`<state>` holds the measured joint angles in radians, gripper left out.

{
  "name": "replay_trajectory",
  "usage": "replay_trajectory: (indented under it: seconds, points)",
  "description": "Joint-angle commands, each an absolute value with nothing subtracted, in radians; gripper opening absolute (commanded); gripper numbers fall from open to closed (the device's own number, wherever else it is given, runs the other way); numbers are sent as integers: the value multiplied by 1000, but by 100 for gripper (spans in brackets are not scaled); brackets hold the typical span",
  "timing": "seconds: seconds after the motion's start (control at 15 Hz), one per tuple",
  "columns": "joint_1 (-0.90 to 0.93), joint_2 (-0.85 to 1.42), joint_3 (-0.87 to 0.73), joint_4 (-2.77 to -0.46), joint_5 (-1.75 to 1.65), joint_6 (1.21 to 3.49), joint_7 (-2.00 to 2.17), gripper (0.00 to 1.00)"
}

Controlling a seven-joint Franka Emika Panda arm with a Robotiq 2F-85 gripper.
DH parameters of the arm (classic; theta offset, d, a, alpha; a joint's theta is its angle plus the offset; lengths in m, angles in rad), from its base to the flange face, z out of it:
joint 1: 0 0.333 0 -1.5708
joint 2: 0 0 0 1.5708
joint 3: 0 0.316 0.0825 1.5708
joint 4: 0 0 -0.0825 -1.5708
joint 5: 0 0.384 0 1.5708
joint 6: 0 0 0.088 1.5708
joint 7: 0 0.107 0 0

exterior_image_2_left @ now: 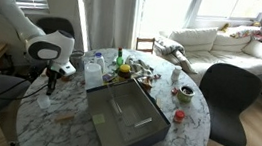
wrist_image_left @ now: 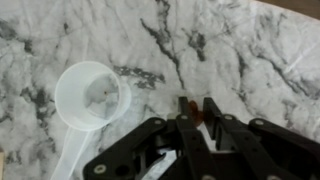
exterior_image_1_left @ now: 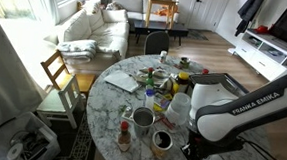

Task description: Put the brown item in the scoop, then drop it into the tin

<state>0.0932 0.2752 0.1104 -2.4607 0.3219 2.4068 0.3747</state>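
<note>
1. Wrist view alone shows the grasp: my gripper (wrist_image_left: pixel 198 118) enters from the bottom centre, its fingers clenched on the small brown item (wrist_image_left: pixel 189 105), which shows just past the tips above the marble table (wrist_image_left: pixel 250 60).
2. Only this view makes the white scoop (wrist_image_left: pixel 75 100) clear. It lies on the marble at the left of the frame, apart from my fingertips.
3. The scoop's round bowl faces open toward the camera. Its handle runs from the bowl down to the lower left corner, so the long axis is a steep diagonal with the bowl at the upper end.
4. In an exterior view my gripper (exterior_image_1_left: pixel 200 154) hangs at the lower right, over the table's near edge. The silver can (exterior_image_1_left: pixel 143 117) stands well to its left among clutter, and the wrist camera misses it.
5. In an exterior view my gripper (exterior_image_2_left: pixel 48 90) points down at the left of the frame. A grey tray (exterior_image_2_left: pixel 120 117) fills the table's middle, and the brown item is too small to make out.
</note>
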Motion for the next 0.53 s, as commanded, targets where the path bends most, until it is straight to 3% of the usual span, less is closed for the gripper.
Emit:
replay_trajectory:
  seconds: [0.0, 0.47]
  points:
    - [104, 271, 90, -2464, 313, 2409, 396, 8]
    - [88, 187, 87, -2496, 352, 2391, 377, 5]
